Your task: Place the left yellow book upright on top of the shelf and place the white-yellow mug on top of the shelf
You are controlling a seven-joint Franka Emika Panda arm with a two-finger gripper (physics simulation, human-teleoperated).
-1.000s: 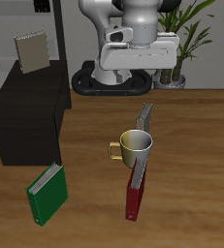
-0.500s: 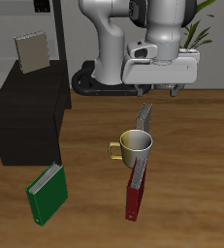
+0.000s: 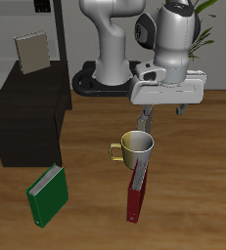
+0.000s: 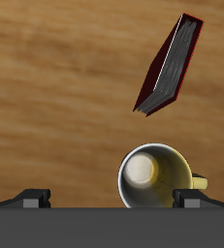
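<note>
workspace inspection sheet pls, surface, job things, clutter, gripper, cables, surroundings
surface: wooden table, no spills seen
job's things: white-yellow mug upright on the table; grey-beige book just behind it, partly hidden; shelf top holding a beige book
clutter: red book just in front of the mug; green book before the shelf
grippers: gripper above the mug, open, holding nothing
cables: nothing seen
surroundings: potted plant behind the robot; notebook on a rack
</note>
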